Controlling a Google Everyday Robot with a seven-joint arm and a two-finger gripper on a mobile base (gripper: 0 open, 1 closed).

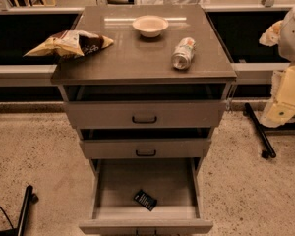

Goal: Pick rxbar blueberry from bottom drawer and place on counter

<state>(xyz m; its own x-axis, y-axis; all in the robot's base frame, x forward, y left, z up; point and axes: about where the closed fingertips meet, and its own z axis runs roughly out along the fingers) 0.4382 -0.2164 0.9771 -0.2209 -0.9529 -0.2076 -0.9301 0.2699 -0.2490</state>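
The rxbar blueberry (145, 200) lies flat near the front of the open bottom drawer (146, 181), the gripper (285, 100) sits well off to the cabinet's right (can't tell if it's open or closed), so I'd drop straight down and pinch its narrow width.

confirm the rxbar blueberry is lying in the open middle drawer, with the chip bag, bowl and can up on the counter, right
Not quite. The camera view shows the rxbar blueberry lying in the open bottom drawer, not the middle one. The chip bag, bowl and can are on the counter. The gripper hangs off to the right of the counter.
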